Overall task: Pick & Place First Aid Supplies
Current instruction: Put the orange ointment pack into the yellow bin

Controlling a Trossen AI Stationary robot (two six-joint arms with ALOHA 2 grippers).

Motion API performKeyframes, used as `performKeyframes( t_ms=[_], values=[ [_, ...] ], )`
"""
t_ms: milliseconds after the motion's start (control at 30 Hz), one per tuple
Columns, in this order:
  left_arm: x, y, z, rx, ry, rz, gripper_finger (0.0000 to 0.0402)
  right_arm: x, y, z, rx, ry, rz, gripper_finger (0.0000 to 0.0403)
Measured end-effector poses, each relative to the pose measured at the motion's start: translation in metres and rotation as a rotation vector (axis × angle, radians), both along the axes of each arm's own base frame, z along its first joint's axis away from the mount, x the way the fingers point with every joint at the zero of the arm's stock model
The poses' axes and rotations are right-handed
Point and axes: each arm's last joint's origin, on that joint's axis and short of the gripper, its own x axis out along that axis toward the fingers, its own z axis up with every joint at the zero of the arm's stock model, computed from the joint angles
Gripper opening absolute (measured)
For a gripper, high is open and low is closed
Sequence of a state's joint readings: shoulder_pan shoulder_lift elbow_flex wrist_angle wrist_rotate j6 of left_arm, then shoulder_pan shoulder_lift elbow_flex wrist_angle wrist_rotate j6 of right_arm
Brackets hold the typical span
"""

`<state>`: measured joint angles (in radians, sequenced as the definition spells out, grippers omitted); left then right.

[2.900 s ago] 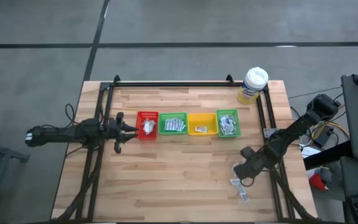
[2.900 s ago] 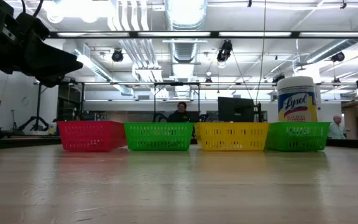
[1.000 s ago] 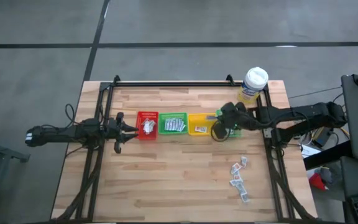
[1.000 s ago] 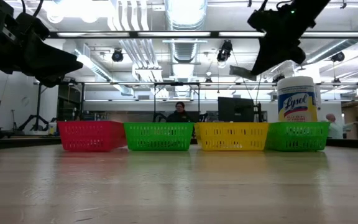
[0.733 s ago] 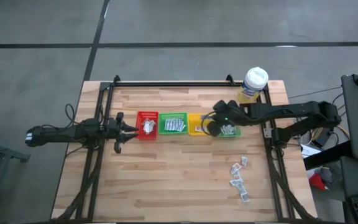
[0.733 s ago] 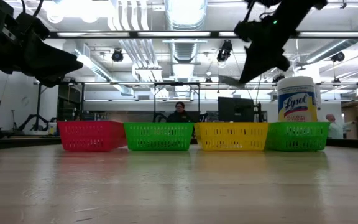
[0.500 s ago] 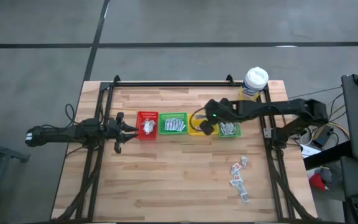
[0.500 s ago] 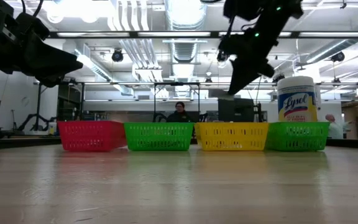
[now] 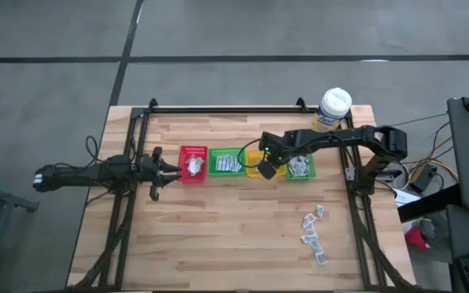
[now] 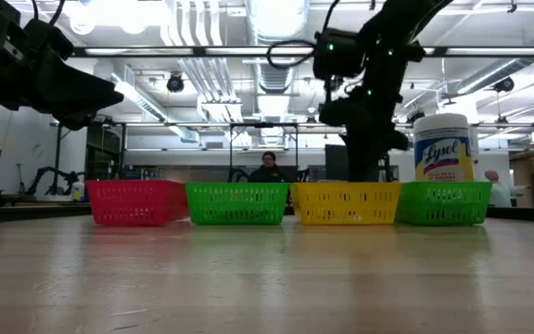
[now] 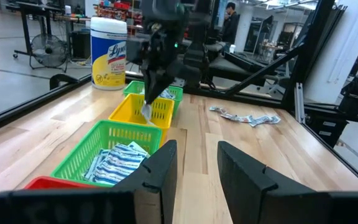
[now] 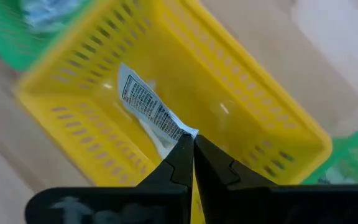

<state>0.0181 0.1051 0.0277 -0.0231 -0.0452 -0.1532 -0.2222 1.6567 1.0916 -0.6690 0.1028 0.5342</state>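
A small white printed sachet (image 12: 149, 111) hangs by one corner from the right gripper (image 12: 191, 148), whose fingers are clamped together on it, directly above the yellow bin (image 9: 265, 162). Its long axis slants down and away from the fingertips into the bin, so letting go should drop it inside. More sachets (image 9: 313, 235) lie near the table's right edge. The left gripper (image 9: 158, 167) waits left of the red bin (image 9: 193, 163), fingers apart.

One white printed sachet (image 12: 149, 107) dangles pinched over the yellow bin (image 9: 258, 156), with a few loose sachets (image 9: 313, 234) scattered on the table (image 9: 218, 236).
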Motion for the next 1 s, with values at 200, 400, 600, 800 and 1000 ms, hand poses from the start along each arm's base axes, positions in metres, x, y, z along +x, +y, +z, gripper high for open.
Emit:
performKeyframes(
  t_ms=[200,400,600,800,1000],
  values=[
    [0.0,0.0,0.0,0.0,0.0,0.0,0.0113,-0.0018,-0.0002,-0.0081,0.019,0.021,-0.041,0.0008],
    [0.0,0.0,0.0,0.0,0.0,0.0,0.0113,-0.0017,0.0002,-0.0081,0.028,0.019,-0.039,0.0008],
    [0.0,0.0,0.0,0.0,0.0,0.0,0.0113,-0.0014,0.0006,-0.0087,0.039,0.02,-0.021,0.0009],
    [0.0,0.0,0.0,0.0,0.0,0.0,0.0113,-0.0012,0.0012,-0.0087,0.058,0.017,0.014,0.0009],
    [0.0,0.0,0.0,0.0,0.0,0.0,0.0113,-0.0014,-0.0003,-0.0088,0.053,0.019,0.034,0.001]
  ],
)
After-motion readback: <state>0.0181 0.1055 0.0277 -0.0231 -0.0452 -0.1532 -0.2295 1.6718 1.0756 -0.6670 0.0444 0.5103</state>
